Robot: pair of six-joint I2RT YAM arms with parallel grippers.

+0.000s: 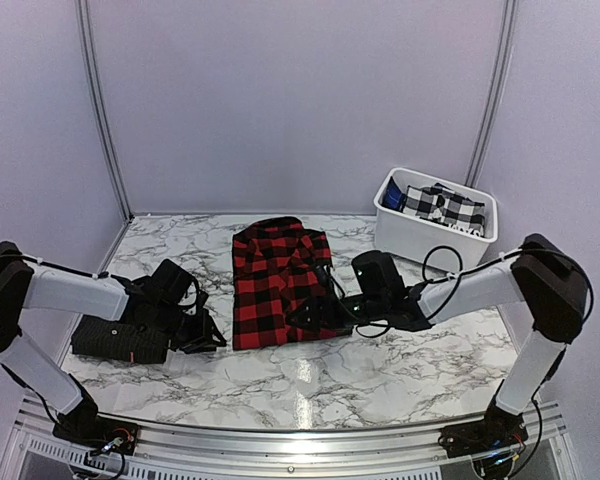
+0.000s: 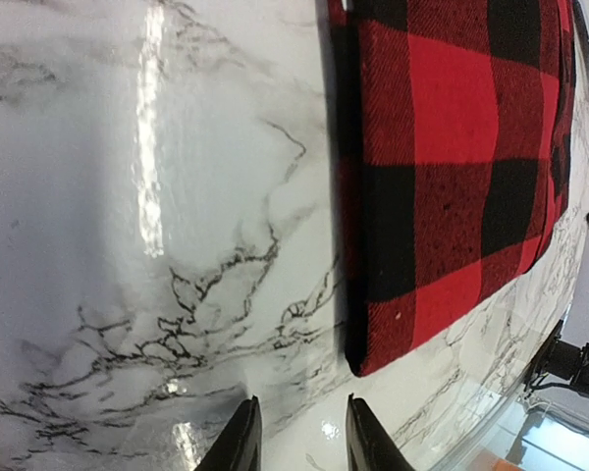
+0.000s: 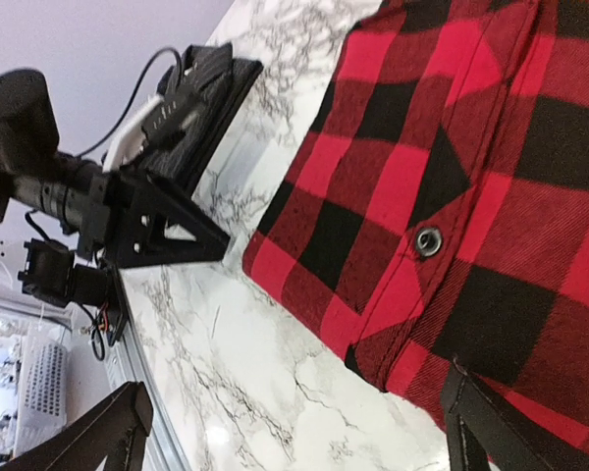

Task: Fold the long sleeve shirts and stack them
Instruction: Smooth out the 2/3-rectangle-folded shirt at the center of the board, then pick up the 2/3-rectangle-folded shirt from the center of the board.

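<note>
The red-and-black check flannel shirt (image 1: 278, 280) lies folded into a rectangle in the middle of the marble table. A dark folded shirt (image 1: 115, 340) lies at the near left, partly under my left arm. My left gripper (image 1: 210, 335) hovers between that dark shirt and the flannel. In the left wrist view its fingers (image 2: 243, 440) stand a little apart over bare marble, short of the flannel's corner (image 2: 373, 343). My right gripper (image 1: 318, 312) is open wide over the middle of the flannel's near edge. One of its fingers (image 3: 491, 427) is over the flannel's hem (image 3: 412, 334), and nothing is gripped.
A white bin (image 1: 400, 235) holding black-and-white check cloth (image 1: 445, 207) stands at the back right. Purple walls close the back and sides. A metal rail (image 1: 300, 440) runs along the near edge. The left arm's gripper (image 3: 147, 221) shows in the right wrist view.
</note>
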